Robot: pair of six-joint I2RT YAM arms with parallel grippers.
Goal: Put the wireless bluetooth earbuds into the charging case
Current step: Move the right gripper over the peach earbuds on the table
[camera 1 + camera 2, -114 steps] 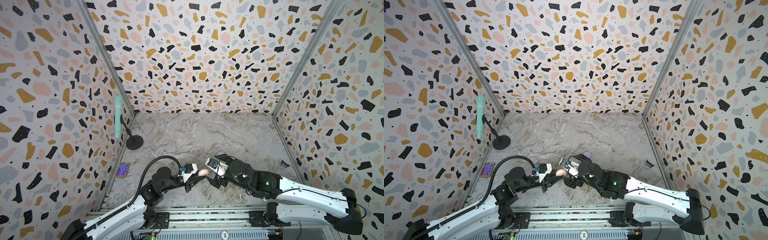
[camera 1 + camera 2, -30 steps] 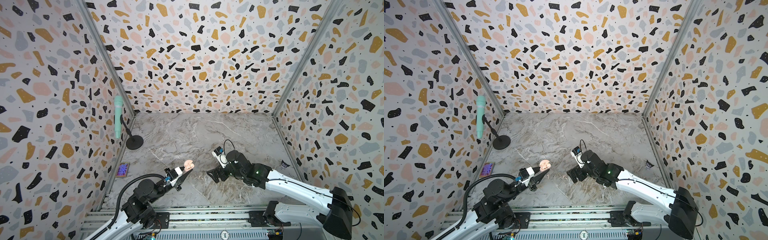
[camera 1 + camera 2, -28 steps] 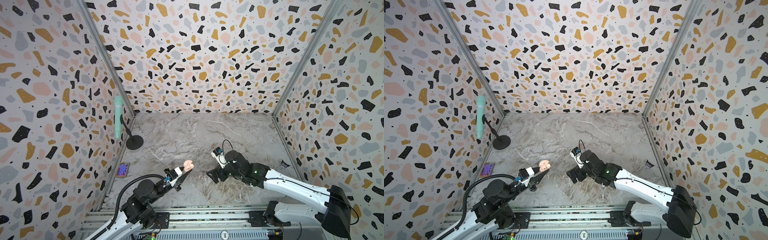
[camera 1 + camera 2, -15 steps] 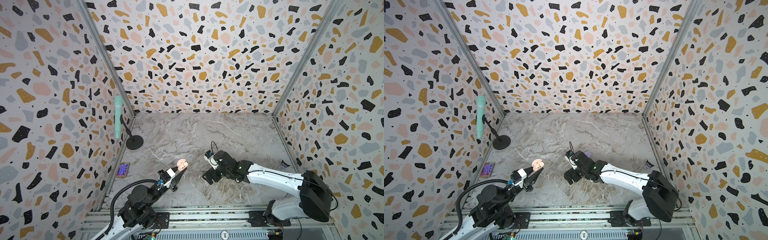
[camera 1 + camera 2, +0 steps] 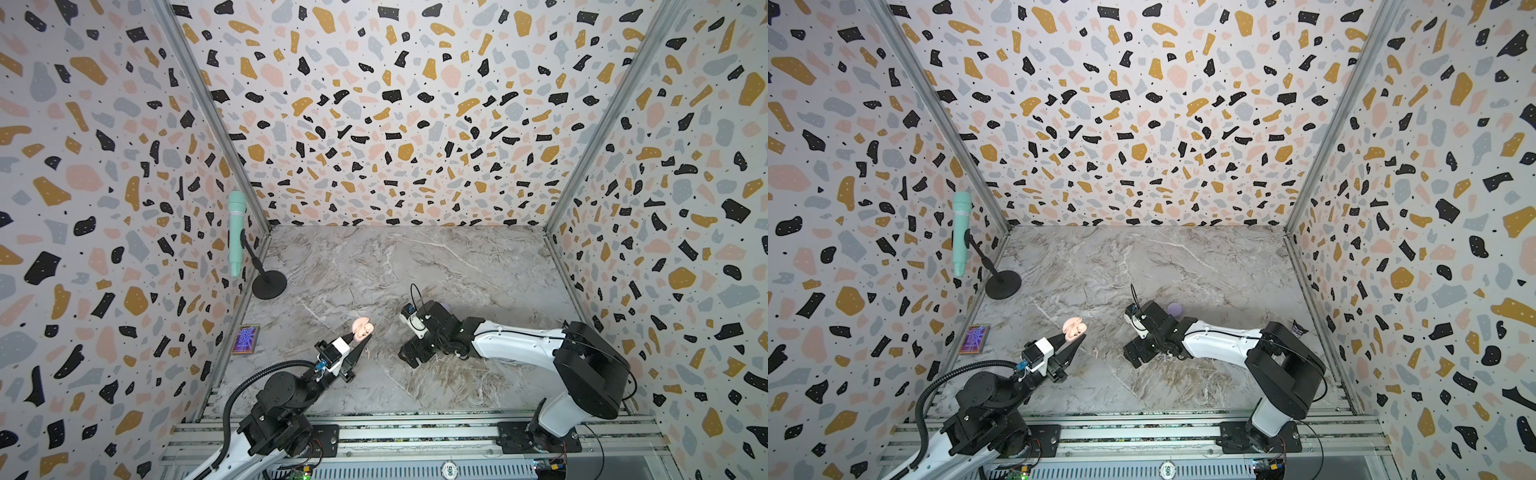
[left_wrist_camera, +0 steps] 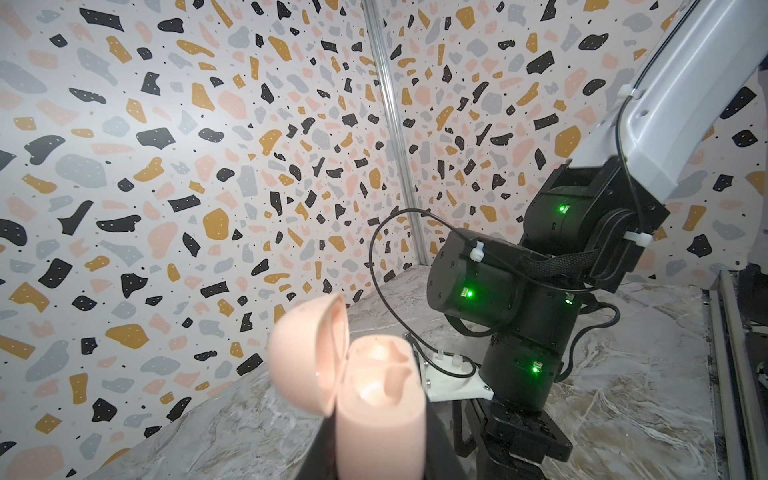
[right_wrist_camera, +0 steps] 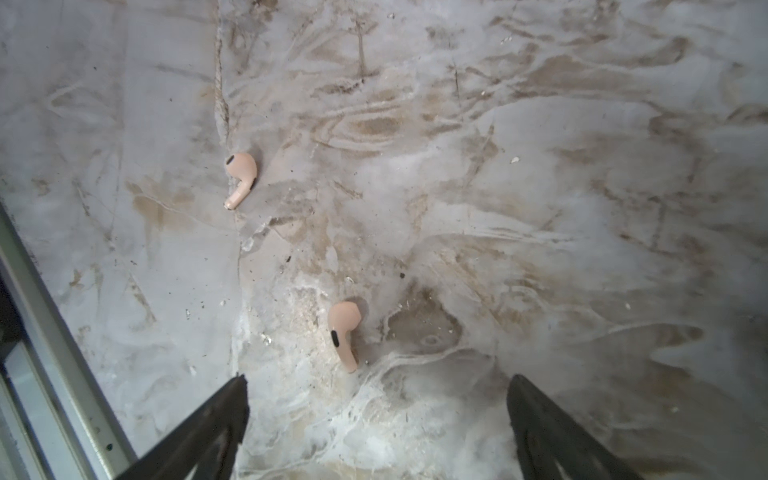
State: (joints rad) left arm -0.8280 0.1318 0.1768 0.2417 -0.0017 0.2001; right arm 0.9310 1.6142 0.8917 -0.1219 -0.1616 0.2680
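Only right wrist shows both earbuds [image 7: 240, 176] [image 7: 343, 332] — right tool [image 7: 378, 378] wide, left tool [image 5: 360, 341] gripping case [image 6: 380, 399].

The charging case [image 6: 374, 395] is pale pink and stands open and upright, its domed lid hinged back to one side, with two moulded wells showing inside (glare hides their depth). It is raised off the tabletop [image 7: 540, 166], pinched at its base by the left tool [image 5: 1070, 337]. Two pale pink earbuds lie flat on the tabletop, apart from each other. The first earbud [image 7: 241, 176] shows a dark mesh at its head. The second earbud [image 7: 344, 332] has a dark oval on its stem.
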